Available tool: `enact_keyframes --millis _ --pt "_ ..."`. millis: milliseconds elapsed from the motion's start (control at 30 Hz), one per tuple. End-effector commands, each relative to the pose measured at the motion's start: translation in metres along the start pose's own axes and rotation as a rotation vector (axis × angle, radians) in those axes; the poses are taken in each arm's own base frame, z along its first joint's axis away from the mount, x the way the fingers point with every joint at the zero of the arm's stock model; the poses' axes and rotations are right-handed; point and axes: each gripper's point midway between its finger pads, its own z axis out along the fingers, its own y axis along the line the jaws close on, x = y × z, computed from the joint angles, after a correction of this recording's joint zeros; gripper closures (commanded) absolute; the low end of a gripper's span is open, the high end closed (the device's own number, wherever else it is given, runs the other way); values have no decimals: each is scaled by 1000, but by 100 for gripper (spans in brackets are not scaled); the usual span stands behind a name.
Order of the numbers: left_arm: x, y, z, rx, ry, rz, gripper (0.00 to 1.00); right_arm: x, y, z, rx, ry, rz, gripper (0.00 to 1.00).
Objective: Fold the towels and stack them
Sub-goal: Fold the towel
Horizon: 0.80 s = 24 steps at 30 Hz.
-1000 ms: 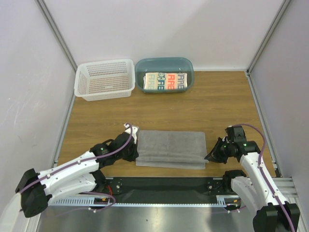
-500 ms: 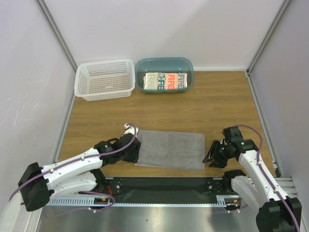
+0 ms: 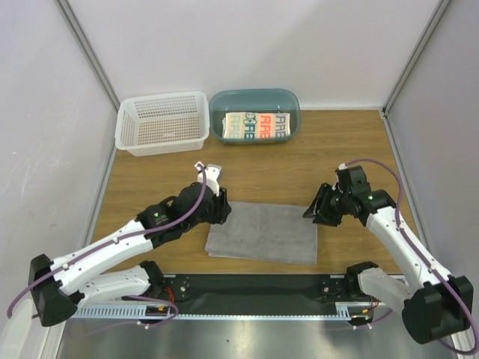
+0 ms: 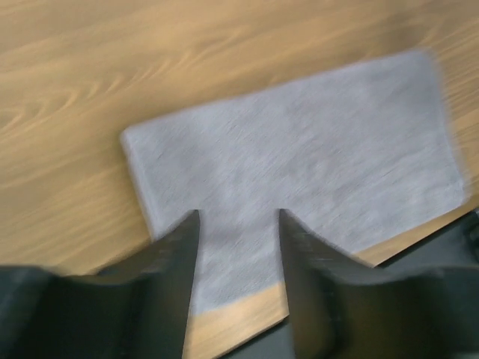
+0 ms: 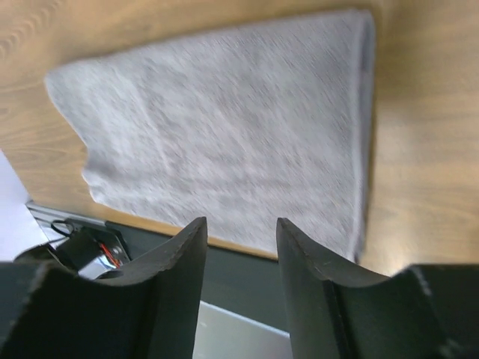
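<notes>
Grey towel (image 3: 262,232), a flat folded rectangle of soft napped cloth, lies lower centre on the wood-grain table (image 3: 344,149). Left gripper (image 3: 221,215) hovers at its upper-left corner and right gripper (image 3: 317,212) at its upper-right. Both arms reach inward, jaws apart and empty. Printed white towel (image 3: 257,126) lies in the teal tub (image 3: 254,97), top centre.

Flat grey towel (image 3: 262,232) — lettered white towel (image 3: 257,126) behind
</notes>
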Motion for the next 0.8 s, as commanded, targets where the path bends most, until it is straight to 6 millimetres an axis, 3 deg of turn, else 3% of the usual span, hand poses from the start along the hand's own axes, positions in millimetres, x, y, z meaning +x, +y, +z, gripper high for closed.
enact_keyframes --millis 0,133,167,233,267,500,633,700,767 --pt "-23 -26 14 112 -100 8 56 -26 21 15 -63 -83 2 54" --pt "19 -21 30 93 32 -37 63 -25 11 37 -36 -57 4 57" --pt "41 -17 34 99 85 -49 64 -19 4 44 -23 -37 8 58" --pt "59 -17 38 112 113 -107 65 -14 -3 53 -11 -18 18 59" --pt "83 -10 41 108 158 -112 66 -12 -6 57 -11 -11 21 59" --pt "145 11 44 58 270 -250 67 6 -36 86 64 64 8 62" --pt "159 12 34 43 342 -271 61 5 -39 91 78 76 2 66" --pt "152 11 30 48 329 -251 56 4 -34 91 55 78 4 66" --pt "124 7 26 64 247 -210 48 -3 -24 87 22 61 -11 66"
